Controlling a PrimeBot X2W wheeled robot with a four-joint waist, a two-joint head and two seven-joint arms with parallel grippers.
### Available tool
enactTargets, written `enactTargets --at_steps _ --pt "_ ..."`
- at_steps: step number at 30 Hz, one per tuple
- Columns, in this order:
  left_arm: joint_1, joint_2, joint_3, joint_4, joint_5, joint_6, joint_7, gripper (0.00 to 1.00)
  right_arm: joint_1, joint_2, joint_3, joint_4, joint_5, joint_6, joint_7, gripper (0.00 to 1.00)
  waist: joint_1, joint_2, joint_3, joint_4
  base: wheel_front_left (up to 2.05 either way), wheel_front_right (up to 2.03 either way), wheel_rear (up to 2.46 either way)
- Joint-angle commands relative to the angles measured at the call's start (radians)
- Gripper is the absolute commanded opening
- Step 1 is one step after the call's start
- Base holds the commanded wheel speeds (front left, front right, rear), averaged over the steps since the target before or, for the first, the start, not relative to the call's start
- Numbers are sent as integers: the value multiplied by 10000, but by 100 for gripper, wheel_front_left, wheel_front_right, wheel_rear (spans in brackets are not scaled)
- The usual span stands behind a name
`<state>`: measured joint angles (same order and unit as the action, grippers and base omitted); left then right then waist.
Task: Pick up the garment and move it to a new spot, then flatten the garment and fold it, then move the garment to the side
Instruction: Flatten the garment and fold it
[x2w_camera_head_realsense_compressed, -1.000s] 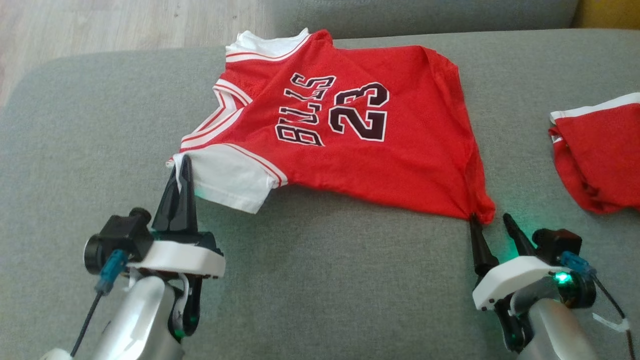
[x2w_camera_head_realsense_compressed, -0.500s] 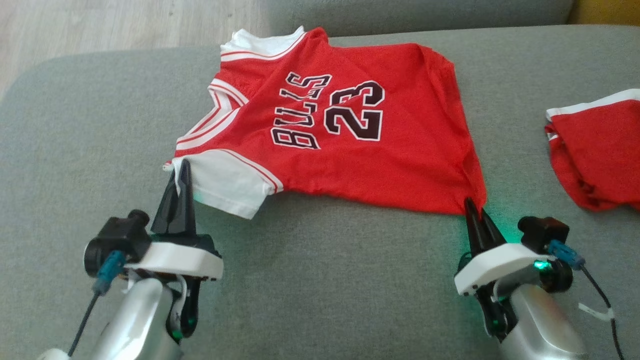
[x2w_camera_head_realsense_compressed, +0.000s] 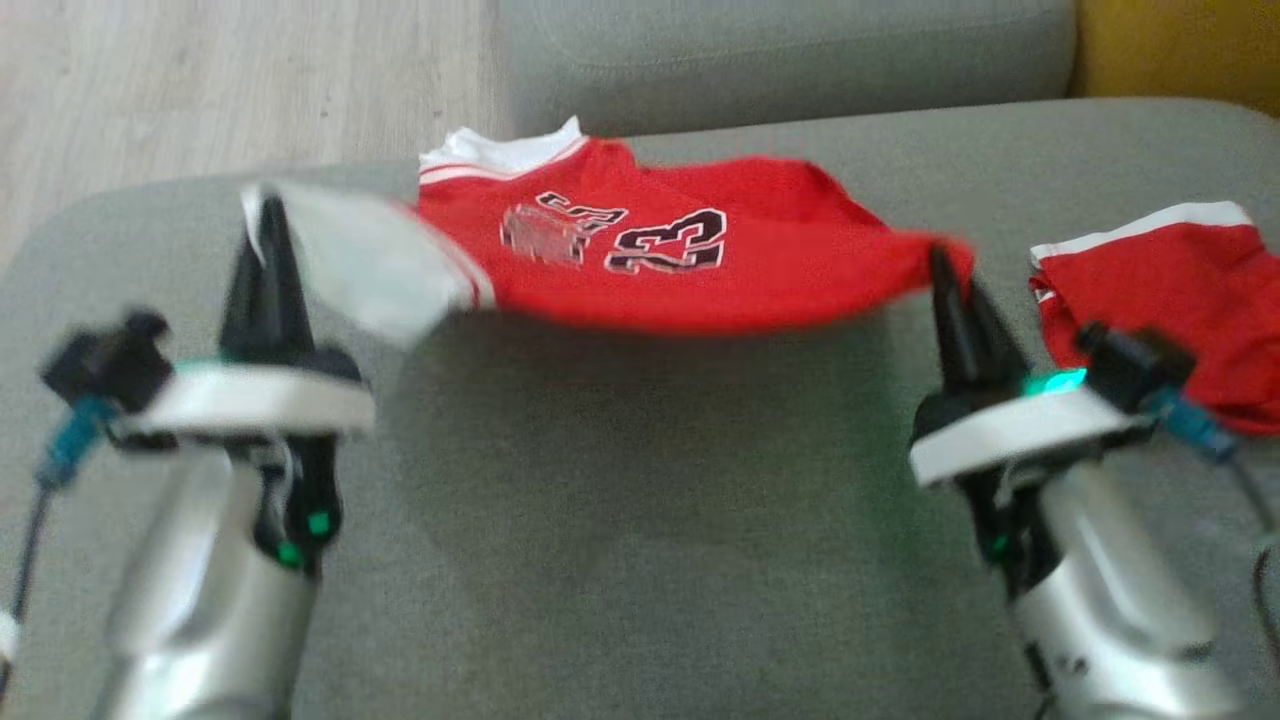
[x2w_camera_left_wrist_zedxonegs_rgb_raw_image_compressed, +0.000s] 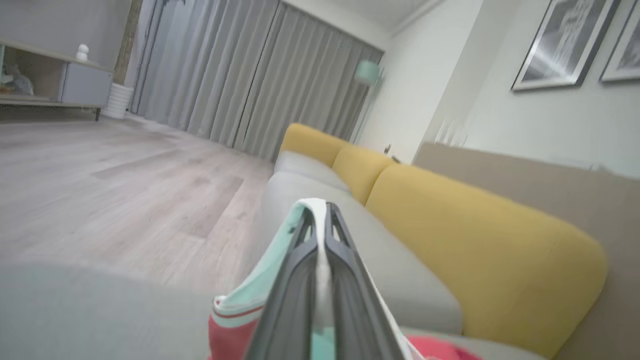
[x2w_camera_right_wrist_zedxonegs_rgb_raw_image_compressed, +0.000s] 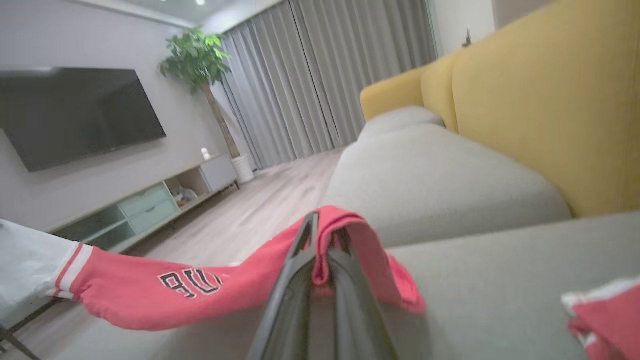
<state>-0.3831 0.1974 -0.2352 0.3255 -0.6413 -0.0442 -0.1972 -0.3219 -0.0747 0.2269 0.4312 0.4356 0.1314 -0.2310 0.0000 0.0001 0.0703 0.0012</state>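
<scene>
The garment (x2w_camera_head_realsense_compressed: 680, 270) is a red jersey with white sleeves and the number 23. Its near edge hangs lifted above the grey sofa seat (x2w_camera_head_realsense_compressed: 640, 520), stretched between both arms, while its far edge still lies on the cushion. My left gripper (x2w_camera_head_realsense_compressed: 268, 215) is shut on the white sleeve, and the left wrist view shows white cloth (x2w_camera_left_wrist_zedxonegs_rgb_raw_image_compressed: 320, 235) pinched between its fingers. At the hem corner my right gripper (x2w_camera_head_realsense_compressed: 942, 262) is shut, with red cloth (x2w_camera_right_wrist_zedxonegs_rgb_raw_image_compressed: 345, 235) draped over its fingertips (x2w_camera_right_wrist_zedxonegs_rgb_raw_image_compressed: 311, 225). The head view is blurred.
A second red piece with white trim (x2w_camera_head_realsense_compressed: 1160, 290) lies on the seat just right of my right gripper. Behind the seat run a grey cushion (x2w_camera_head_realsense_compressed: 800, 50) and yellow backrests (x2w_camera_right_wrist_zedxonegs_rgb_raw_image_compressed: 540, 100). Wooden floor (x2w_camera_head_realsense_compressed: 200, 80) lies beyond the sofa's left end.
The right gripper closed on the hem corner. Both grippers then rose and moved away from me, lifting the garment's near edge off the seat. The head camera also shifted.
</scene>
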Motion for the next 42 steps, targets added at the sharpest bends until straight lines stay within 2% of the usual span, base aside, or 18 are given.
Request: enactTargets --at_steps 1,7,10,13,17,23,27,30,33,36,42 --pt "-1261 165 600 -631 -330 -65 151 0 -906 -335 323 -935 290 -7 214 0 0 -1 -240 -35 0 0 0" --pt "-2904 -206 1189 -1215 -1367 -27 573 0 -1960 -1036 126 -2368 1256 -7 954 0 0 -1 -744 -86 0 0 0" --pt "-3363 -235 1358 -1412 -1507 53 577 0 -2280 -1230 -62 -2793 1472 -7 1160 0 0 -1 -840 -98 0 0 0" --pt "-3872 -309 1597 -1977 -1714 255 591 0 -2605 -1559 -346 -3544 1580 -7 1663 0 0 -1 -987 -137 0 0 0" --pt "-3858 -298 1670 -2873 -1809 585 875 0 -2365 -1686 -736 -4297 1431 -7 2291 0 0 -1 -1040 -148 0 0 0" --pt "-3495 259 1641 -4332 -1645 1252 1943 0 -1753 -1661 -1324 -5635 835 -7 3297 0 0 -1 -500 -265 0 0 0" --pt "-3835 714 1636 -4293 -1717 1430 2780 0 -2089 -1619 -1674 -5931 421 -7 3911 0 0 -1 373 -299 0 0 0" --pt "-4572 1528 1411 -3562 -1013 1225 3057 0 -2988 -1727 -1545 -5567 231 -7 4235 0 0 -1 1236 -372 0 0 0" --pt "-5674 1835 1218 -2453 -583 947 2934 0 -4259 -2117 -1081 -4661 -167 -7 4115 0 0 -1 2022 -314 0 0 0" --pt "-7134 1954 1009 -1153 -181 650 2632 0 -5891 -2322 -715 -3206 -337 -7 3676 0 0 -1 2715 -248 0 0 0" --pt "-10069 1744 832 1278 330 150 1374 0 -9090 -2194 -469 -66 -823 -7 2094 0 0 -1 3440 -79 0 0 0"
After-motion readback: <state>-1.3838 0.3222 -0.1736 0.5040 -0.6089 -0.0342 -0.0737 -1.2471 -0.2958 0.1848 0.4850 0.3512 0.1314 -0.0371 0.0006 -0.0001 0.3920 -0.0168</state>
